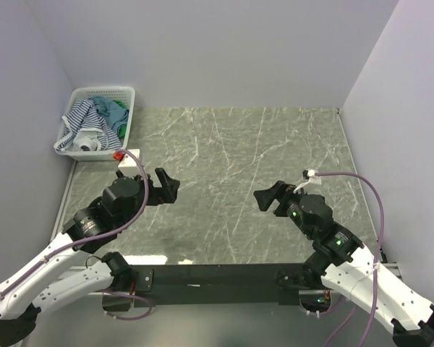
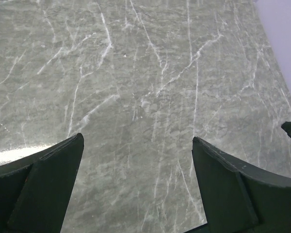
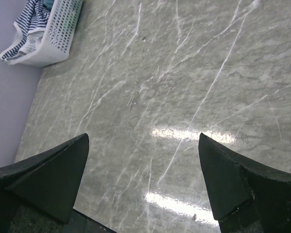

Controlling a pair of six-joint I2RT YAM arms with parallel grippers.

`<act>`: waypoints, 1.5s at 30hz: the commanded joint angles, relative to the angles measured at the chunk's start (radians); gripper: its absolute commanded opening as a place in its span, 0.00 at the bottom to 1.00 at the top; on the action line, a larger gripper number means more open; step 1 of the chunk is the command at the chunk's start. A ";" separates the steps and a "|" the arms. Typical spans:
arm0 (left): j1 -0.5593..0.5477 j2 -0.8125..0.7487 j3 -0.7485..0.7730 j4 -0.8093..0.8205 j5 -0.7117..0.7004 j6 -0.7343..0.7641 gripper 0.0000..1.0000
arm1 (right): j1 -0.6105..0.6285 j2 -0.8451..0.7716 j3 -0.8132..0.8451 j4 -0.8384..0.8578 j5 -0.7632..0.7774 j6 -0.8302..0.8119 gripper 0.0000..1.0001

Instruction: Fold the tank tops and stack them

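While left claw (image 2: 138,139) and right claw (image 3: 143,137) gape empty, tank tops (image 1: 87,119) fill far-left basket (image 1: 108,90), seemingly three.

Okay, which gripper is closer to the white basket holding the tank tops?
Left. The left gripper hovers just nearside of the basket, slightly rightward; the right gripper hangs far off to its right.

A grey-green marbled worktop (image 1: 239,144), veined in white, is enclosed by plain pale lilac walls (image 1: 202,50) at the back and both sides. Bright patches of glare (image 3: 184,133) lie on its glossy surface.
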 commanded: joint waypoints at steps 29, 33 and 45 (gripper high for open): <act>1.044 1.042 0.717 -0.017 0.041 -0.152 0.88 | -0.003 0.040 -0.017 0.152 -0.174 -0.039 0.99; 1.085 1.235 0.808 -0.031 0.029 -0.152 0.91 | -0.004 0.037 -0.038 0.181 -0.184 -0.054 0.99; 1.116 1.385 0.874 0.061 0.107 -0.124 0.35 | -0.004 0.119 -0.074 0.276 -0.235 -0.048 0.99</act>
